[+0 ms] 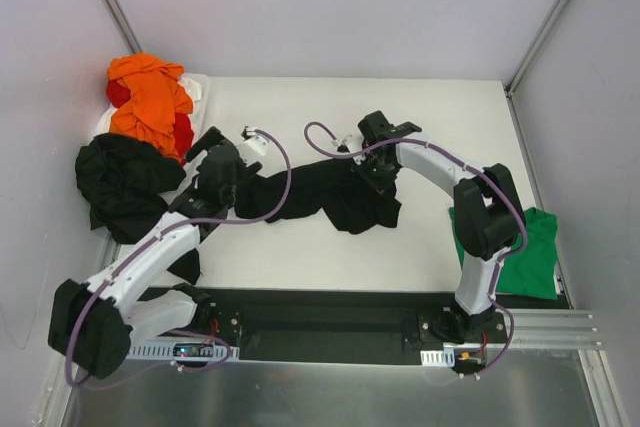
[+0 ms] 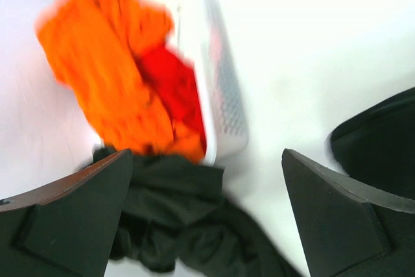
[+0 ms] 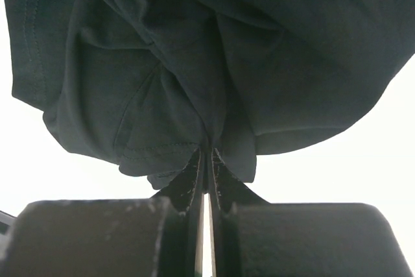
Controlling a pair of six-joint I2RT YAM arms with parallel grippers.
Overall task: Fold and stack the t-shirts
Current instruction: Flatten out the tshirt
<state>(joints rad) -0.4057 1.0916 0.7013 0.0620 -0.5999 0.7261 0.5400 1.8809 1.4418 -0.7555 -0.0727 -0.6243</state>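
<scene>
**Right gripper pinches black shirt, mid-table**

The right gripper (image 3: 206,155) is closed tight on a fold of the black t-shirt (image 1: 300,192). This shirt lies crumpled and stretched out in the middle of the white table (image 1: 420,107), btw. the two arms. The left gripper (image 1: 222,162) hovers at the shirt's left end w/ jaws wide apart, holding nothing. In the far left corner a white basket (image 2: 227,95) carries the orange t-shirt (image 1: 148,97) on top and the red t-shirt (image 1: 183,134) under it. A second black t-shirt (image 1: 125,182) lies in a heap over the front end of the basket. The green t-shirt (image 1: 520,252) lies flat at the right edge, beside the right arm, well apart from the others.
</scene>
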